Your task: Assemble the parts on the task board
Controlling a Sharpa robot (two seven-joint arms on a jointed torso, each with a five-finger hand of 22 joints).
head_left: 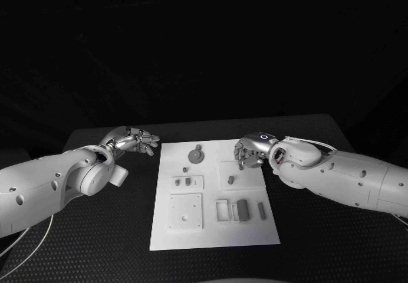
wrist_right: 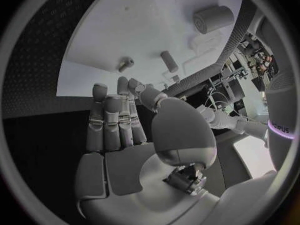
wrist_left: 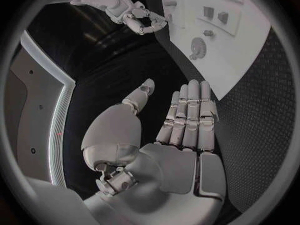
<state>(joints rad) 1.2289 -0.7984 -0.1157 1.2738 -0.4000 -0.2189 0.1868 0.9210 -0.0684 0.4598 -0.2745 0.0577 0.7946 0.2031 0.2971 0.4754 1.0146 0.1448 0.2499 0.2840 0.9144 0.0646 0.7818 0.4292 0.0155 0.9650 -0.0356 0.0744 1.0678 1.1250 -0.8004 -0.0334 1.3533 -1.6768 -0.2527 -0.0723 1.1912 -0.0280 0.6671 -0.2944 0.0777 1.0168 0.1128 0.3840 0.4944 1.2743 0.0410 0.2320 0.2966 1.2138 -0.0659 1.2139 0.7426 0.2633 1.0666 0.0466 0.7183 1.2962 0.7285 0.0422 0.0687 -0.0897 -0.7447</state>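
Observation:
The white task board (head_left: pixel 213 236) lies mid-table with grey parts on it: a gear (head_left: pixel 196 155) at the far side, a small peg (head_left: pixel 184 169), a two-slot block (head_left: pixel 188 183), a square plate (head_left: pixel 186 211) and upright pieces (head_left: pixel 242 209) at the near right. My left hand (head_left: pixel 136 141) hovers over the black table off the board's far left corner, fingers slightly bent and close together, holding nothing. My right hand (head_left: pixel 251 150) hangs above the board's far right area, empty, its fingers (wrist_right: pixel 115 120) curled. The left wrist view shows the gear (wrist_left: pixel 199 46) and the right hand (wrist_left: pixel 140 20).
The black table (head_left: pixel 102 247) surrounds the board with free room on both sides and in front. In the right wrist view the board (wrist_right: pixel 137 25) carries a cylinder part (wrist_right: pixel 212 19) and two short pegs (wrist_right: pixel 125 63).

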